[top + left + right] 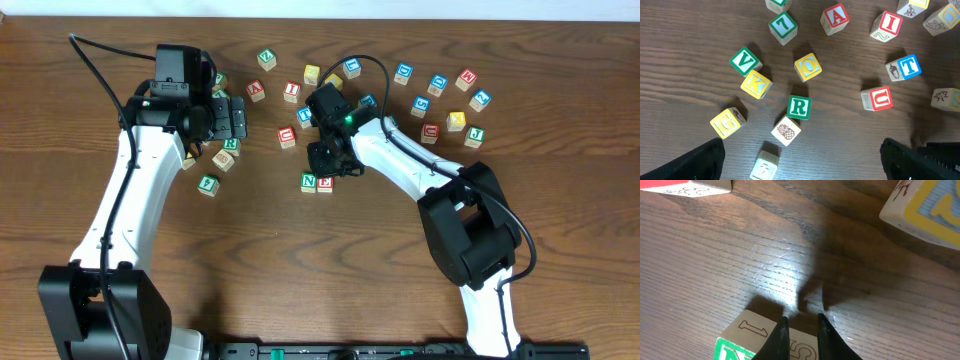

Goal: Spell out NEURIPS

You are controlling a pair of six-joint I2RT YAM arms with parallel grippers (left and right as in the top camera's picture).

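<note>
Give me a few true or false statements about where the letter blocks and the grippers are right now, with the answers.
1. The green N cube sits beside a red-lettered cube. True.
2. The left gripper holds the green R cube. False: it is open and empty; the R lies on the table.
3. In the left wrist view, the red U cube lies right of the R. True.
4. The yellow O cube is stacked on another cube. False: it rests alone on the table.

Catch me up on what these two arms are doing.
Spelling NEURIPS has barely started. A green N cube and a red E cube sit side by side on the table, with the right gripper nearly closed and empty just above them. The left gripper hangs wide open over loose cubes, including a green R cube.
</note>
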